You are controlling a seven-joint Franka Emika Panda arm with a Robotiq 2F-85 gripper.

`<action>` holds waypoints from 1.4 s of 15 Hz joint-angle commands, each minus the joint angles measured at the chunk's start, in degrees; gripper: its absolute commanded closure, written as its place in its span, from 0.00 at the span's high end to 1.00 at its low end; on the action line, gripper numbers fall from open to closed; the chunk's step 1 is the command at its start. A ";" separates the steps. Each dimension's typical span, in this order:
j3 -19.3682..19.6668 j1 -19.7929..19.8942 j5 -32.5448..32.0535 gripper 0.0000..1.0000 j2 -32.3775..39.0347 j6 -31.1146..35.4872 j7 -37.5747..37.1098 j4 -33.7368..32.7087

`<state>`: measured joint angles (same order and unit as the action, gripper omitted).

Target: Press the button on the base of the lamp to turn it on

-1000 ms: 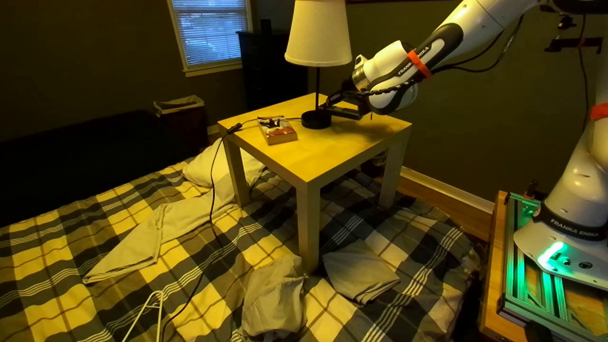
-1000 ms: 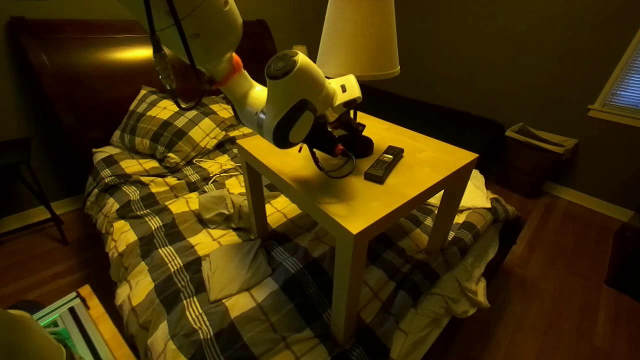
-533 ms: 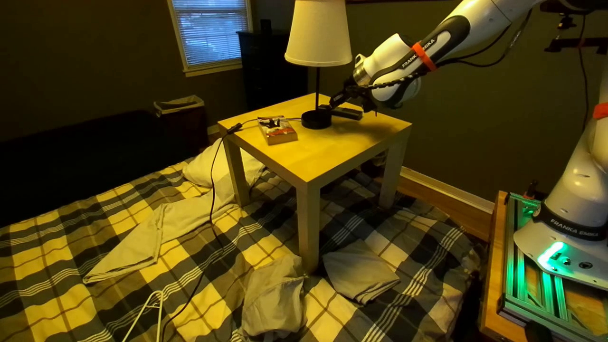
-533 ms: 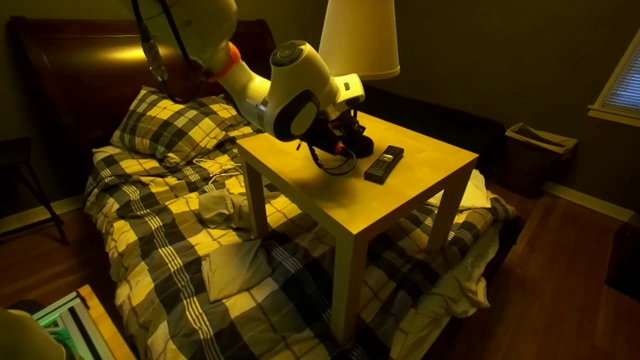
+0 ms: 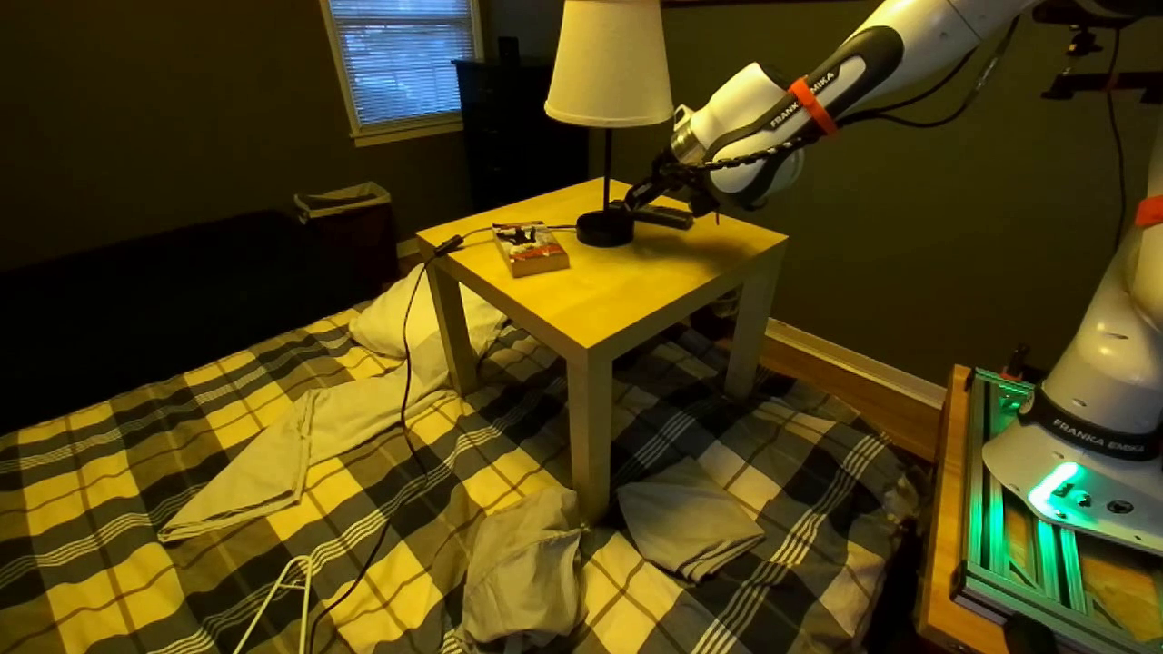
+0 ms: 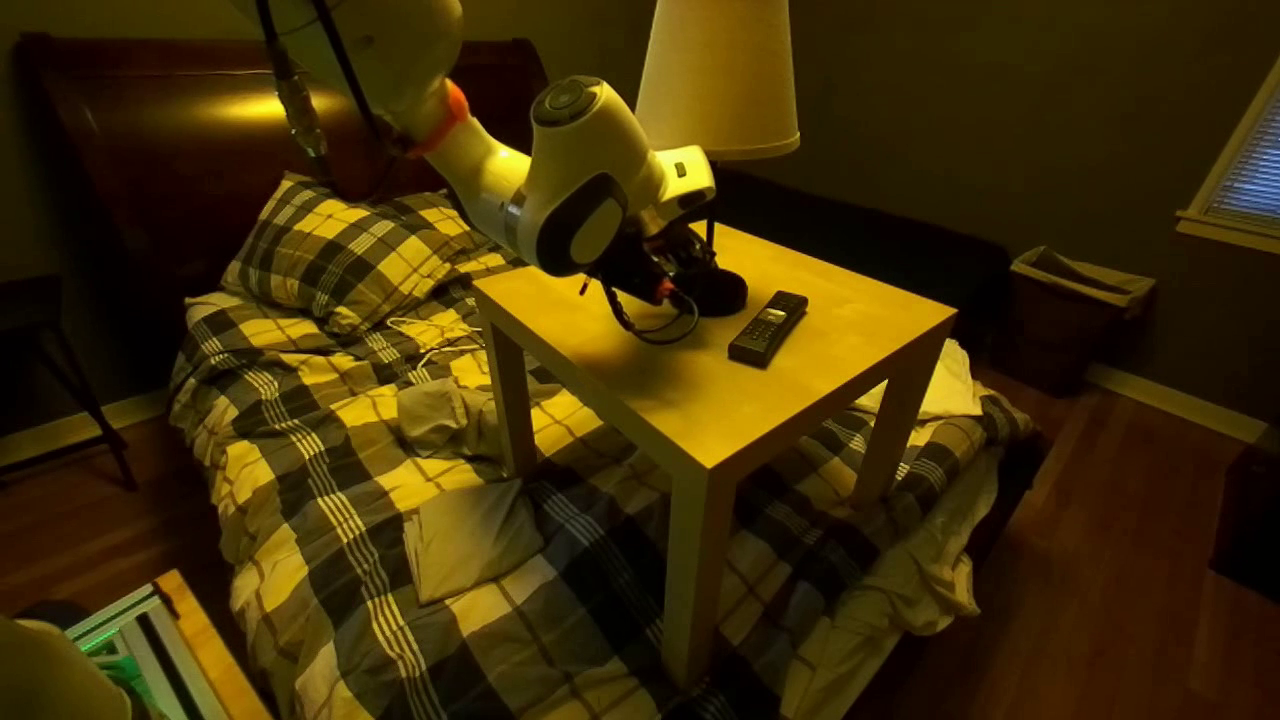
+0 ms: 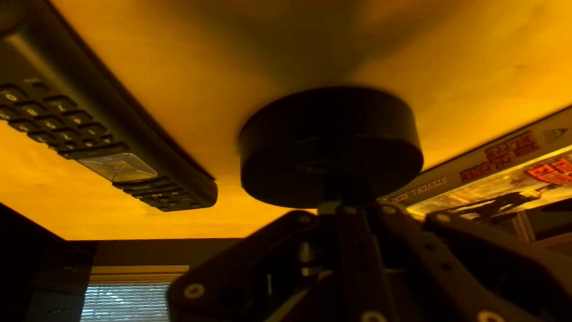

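You're nearly there imo: your hand looks clenched on nothing, right by the base. The lamp stands on the tabletop and looks unlit, so I'd guess 1 step's left, the press. Can't tell if you're touching yet.

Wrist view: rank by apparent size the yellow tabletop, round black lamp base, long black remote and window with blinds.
1. Yellow tabletop
2. Lamp base and black remote: too alike to rank; the remote is cropped
3. Window
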<state>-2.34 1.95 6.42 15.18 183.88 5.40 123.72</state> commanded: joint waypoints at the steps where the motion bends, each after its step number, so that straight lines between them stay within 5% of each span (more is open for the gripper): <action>1: -0.56 0.16 0.55 0.00 -0.10 0.22 -0.44 0.78; 21: 1.15 -0.72 -1.34 0.00 3.12 4.91 -4.27 -1.29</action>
<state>-2.27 1.96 6.24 17.12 187.29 3.25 122.95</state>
